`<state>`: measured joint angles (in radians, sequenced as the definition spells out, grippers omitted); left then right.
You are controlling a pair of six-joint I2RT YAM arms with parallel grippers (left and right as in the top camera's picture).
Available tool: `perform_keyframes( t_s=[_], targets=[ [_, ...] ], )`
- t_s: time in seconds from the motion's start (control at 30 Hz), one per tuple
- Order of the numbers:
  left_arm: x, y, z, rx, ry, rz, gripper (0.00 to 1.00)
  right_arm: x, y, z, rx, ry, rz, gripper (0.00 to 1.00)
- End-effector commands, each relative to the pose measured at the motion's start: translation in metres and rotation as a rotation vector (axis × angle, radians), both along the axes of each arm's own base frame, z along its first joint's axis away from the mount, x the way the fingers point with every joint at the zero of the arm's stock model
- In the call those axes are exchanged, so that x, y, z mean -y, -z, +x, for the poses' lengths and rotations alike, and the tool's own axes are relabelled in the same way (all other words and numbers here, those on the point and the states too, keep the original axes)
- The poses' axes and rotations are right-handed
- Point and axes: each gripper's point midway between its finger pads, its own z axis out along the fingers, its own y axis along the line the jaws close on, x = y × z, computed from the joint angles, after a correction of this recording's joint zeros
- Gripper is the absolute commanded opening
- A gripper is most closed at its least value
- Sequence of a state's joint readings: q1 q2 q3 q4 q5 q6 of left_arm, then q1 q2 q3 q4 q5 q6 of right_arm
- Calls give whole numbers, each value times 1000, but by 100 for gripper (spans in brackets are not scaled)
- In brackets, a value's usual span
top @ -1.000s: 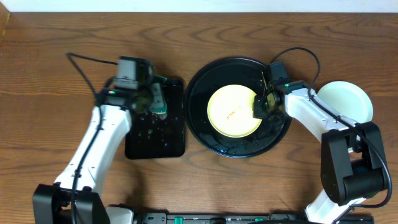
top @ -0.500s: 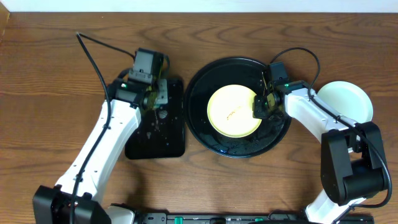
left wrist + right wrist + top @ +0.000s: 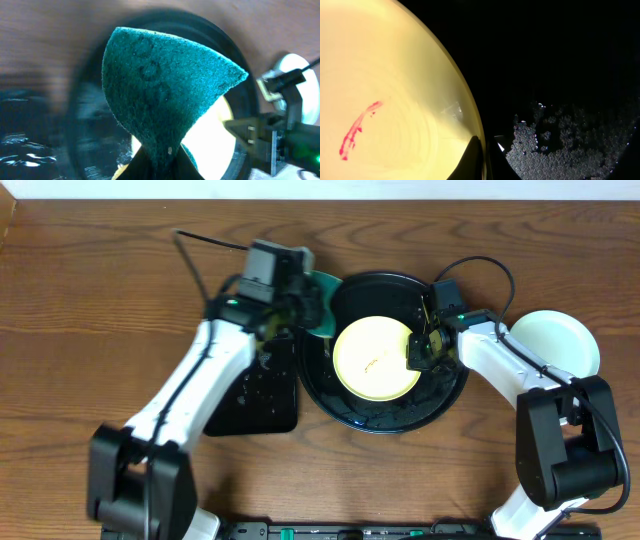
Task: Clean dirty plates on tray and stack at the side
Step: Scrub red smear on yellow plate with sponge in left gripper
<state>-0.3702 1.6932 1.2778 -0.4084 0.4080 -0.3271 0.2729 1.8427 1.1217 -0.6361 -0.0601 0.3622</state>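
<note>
A pale yellow plate (image 3: 375, 360) with a small red smear (image 3: 357, 130) lies in the round black tray (image 3: 392, 418). My right gripper (image 3: 418, 350) is shut on the plate's right rim, one finger (image 3: 472, 160) on the inside of that rim. My left gripper (image 3: 303, 315) is shut on a dark green scouring sponge (image 3: 325, 288) and holds it over the tray's left rim. In the left wrist view the sponge (image 3: 160, 85) fans out above the jaws, with the yellow plate (image 3: 215, 135) behind it. A pale mint plate (image 3: 558, 345) sits on the table right of the tray.
A smaller rectangular black tray (image 3: 250, 395), wet with droplets, lies left of the round tray under my left arm. Water beads cover the round tray's floor (image 3: 560, 145) beside the plate. Cables loop behind both arms.
My left arm has swung right, carrying the sponge from above the rectangular tray to the round tray's left rim. The right gripper and the yellow plate have not moved.
</note>
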Motion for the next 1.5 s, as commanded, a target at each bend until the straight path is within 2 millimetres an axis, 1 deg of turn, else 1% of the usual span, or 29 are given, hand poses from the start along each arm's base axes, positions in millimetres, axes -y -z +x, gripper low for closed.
perform_keyframes(
  t_s=[0.0, 0.13, 0.23, 0.27, 0.33, 0.4, 0.5, 0.7, 0.77, 0.8, 0.9, 0.97, 1.0, 1.07, 1.13, 1.2, 1.27, 1.33, 1.4, 1.47],
  targets=[
    [46, 13, -14, -90, 58, -90, 7, -3, 5, -6, -18, -21, -6, 1],
    [85, 39, -27, -135, 104, -100, 7, -2, 5, -6, -19, -21, -6, 1],
    [109, 55, -37, -150, 139, -97, 8, -2, 5, -6, -18, -21, -7, 1],
    [115, 61, -39, -149, 147, -89, 7, -2, 5, -6, -18, -21, -7, 1],
    [118, 72, -39, -158, 114, -62, 7, -2, 5, -6, -20, -21, -7, 1],
    [118, 84, -37, -174, 73, -42, 7, -2, 5, -6, -22, -21, -7, 1],
    [117, 99, -35, -184, 57, -20, 8, -2, 5, -7, -24, -21, -8, 1],
    [112, 134, -38, -236, 48, 29, 7, -2, 5, -7, -25, -21, -8, 1],
    [102, 145, -40, -251, 50, 75, 7, -2, 6, -8, -27, -21, -8, 1],
    [93, 149, -42, -266, 39, 107, 8, -2, 6, -8, -29, -21, -9, 1],
    [57, 160, -47, -325, -32, 229, 7, -2, 6, -8, -30, -21, -10, 1],
    [32, 162, -48, -349, -77, 303, 7, -2, 6, -8, -29, -21, -9, 1],
    [25, 159, -47, -343, -70, 320, 8, -2, 6, -8, -29, -21, -9, 1],
    [19, 148, -41, -312, -51, 318, 8, -2, 6, -8, -29, -21, -9, 1],
    [21, 132, -34, -265, -45, 295, 7, -2, 6, -8, -29, -21, -9, 1],
    [29, 110, -27, -208, -40, 248, 7, -2, 6, -8, -30, -21, -10, 1],
    [44, 89, -21, -155, -15, 173, 7, -2, 6, -8, -29, -21, -9, 1],
    [64, 75, -19, -118, 17, 99, 7, -2, 6, -8, -29, -21, -9, 1],
    [76, 73, -20, -117, 10, 61, 8, -2, 6, -8, -29, -21, -9, 1],
    [88, 78, -23, -126, 5, 42, 7, -2, 6, -8, -30, -21, -10, 1]
  ],
)
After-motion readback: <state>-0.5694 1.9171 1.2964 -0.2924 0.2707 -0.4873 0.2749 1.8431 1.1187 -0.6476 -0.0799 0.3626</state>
